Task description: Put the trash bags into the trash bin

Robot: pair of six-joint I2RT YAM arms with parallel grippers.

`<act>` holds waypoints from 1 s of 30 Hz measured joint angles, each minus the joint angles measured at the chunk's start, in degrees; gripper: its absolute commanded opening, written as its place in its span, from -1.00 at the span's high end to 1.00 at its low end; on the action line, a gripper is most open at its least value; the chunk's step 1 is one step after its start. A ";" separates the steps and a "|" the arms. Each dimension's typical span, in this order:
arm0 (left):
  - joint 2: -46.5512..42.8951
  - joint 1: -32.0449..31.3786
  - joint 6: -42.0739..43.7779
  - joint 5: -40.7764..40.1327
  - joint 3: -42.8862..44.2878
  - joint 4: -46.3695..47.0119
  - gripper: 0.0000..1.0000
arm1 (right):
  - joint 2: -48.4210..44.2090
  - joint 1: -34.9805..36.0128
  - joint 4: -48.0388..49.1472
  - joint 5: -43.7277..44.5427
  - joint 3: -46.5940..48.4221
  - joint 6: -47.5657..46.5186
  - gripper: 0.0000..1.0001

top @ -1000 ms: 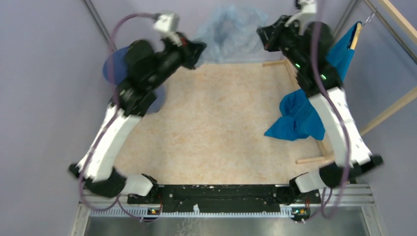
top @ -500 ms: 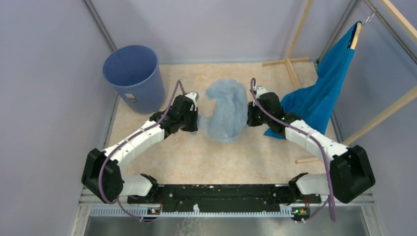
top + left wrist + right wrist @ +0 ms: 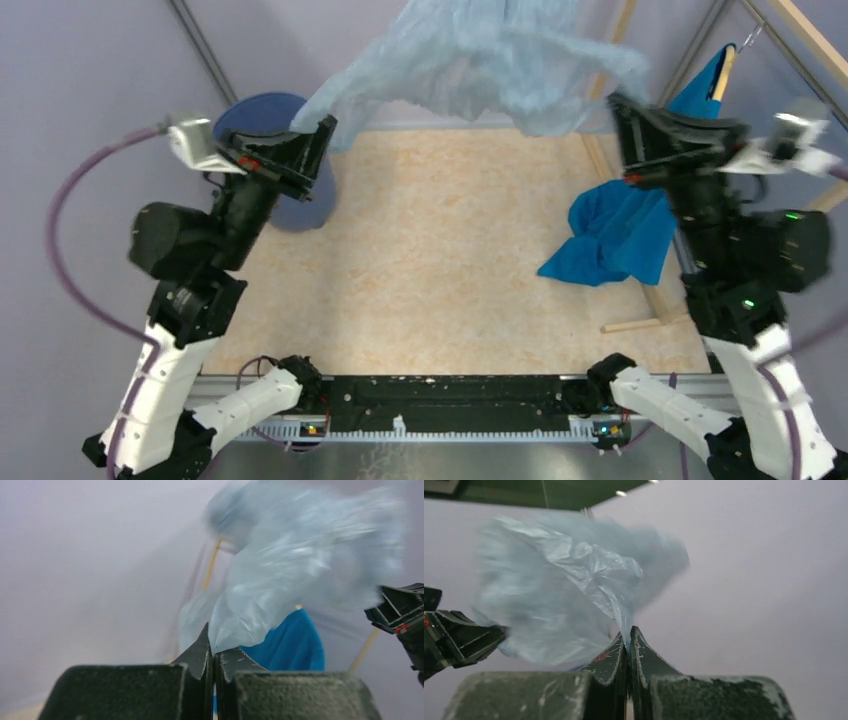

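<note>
The bag [image 3: 480, 60] hangs spread in the air, left jaws and right jaws each closed on one edge, its left end seemingly over the bin [image 3: 262, 108].

The left arm [image 3: 180, 370] and right arm [image 3: 775, 395] have smooth white shells on their lower links and bulky black housings at the joints. A purple cable [image 3: 70, 210] loops off the left arm, and a small white camera block [image 3: 195, 140] sits at its wrist. Tiny green lights [image 3: 790, 215] glow on the right arm. The left gripper [image 3: 325, 125] and right gripper [image 3: 615, 102] each carry a small red mark. Seen close, the fingers [image 3: 197, 655] are dark, grainy wedges tapering to points, and the right ones are flecked with pale scuffs.
</note>
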 measured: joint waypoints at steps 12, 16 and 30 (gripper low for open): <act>10.71 0.37 -7.45 -3.87 -43.87 -23.69 1.00 | 17.49 0.02 -20.37 -0.72 -42.91 5.57 1.00; 2.08 0.37 -6.78 -1.16 -32.98 -24.11 1.00 | 11.80 0.02 -26.88 -0.66 -27.10 4.79 1.00; -8.66 0.37 -2.01 -1.18 -16.13 5.68 1.00 | -4.39 0.02 3.04 -2.84 -10.40 3.43 1.00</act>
